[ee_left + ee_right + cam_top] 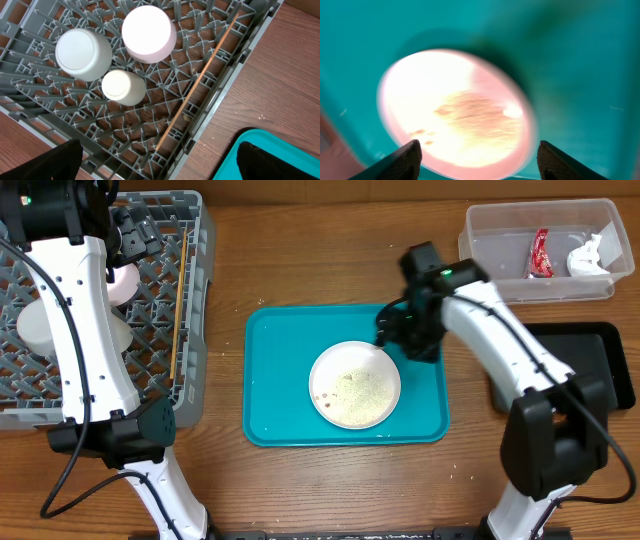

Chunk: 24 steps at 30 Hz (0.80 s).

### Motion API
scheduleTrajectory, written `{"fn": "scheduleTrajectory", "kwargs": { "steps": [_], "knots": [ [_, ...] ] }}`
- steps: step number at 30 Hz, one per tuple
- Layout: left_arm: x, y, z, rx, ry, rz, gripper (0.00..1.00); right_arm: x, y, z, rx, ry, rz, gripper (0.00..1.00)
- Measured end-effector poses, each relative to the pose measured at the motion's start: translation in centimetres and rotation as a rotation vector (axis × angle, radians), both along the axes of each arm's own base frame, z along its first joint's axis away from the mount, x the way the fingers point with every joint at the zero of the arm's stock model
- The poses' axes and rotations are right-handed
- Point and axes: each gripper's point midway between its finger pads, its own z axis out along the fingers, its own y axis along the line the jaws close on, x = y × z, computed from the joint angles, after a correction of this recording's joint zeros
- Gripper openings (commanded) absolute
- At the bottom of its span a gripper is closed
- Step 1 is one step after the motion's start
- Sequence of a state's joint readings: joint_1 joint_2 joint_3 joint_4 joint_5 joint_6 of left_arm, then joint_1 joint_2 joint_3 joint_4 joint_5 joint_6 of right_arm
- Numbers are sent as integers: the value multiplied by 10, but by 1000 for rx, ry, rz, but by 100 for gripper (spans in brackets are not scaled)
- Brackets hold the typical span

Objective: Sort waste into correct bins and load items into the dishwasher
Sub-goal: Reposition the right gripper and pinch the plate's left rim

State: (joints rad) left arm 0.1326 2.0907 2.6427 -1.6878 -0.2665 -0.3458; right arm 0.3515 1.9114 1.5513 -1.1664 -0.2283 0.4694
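Note:
A round white plate (355,384) with rice-like crumbs (356,390) lies on the teal tray (275,420). My right gripper (398,332) hovers at the plate's far right rim. In the right wrist view it is open (480,162), fingers apart over the blurred plate (455,110), holding nothing. The grey dish rack (190,380) at left holds upturned white dishes (149,34) (82,54), a small cup (123,87) and a chopstick (200,85). Above the rack, my left gripper (160,162) is open and empty. The clear tub (490,230) holds a red wrapper (541,253) and a white napkin (590,255).
A black tray (610,360) lies at the right, partly under my right arm. My left arm's white links cross over the rack (80,310). Bare wooden table (330,260) shows between the rack, the teal tray and the tub.

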Motion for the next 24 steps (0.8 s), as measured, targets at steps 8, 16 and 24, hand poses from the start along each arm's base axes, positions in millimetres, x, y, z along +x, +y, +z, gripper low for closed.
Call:
{"fn": "scheduleTrajectory", "kwargs": {
  "steps": [8, 16, 24],
  "knots": [
    [0, 0, 0, 0, 0, 0, 100, -35, 124, 7, 11, -218, 357, 57],
    [0, 0, 0, 0, 0, 0, 100, -51, 157, 4, -181, -404, 381, 57],
    [0, 0, 0, 0, 0, 0, 100, -55, 153, -56, -307, -328, 393, 41]
  ]
}}
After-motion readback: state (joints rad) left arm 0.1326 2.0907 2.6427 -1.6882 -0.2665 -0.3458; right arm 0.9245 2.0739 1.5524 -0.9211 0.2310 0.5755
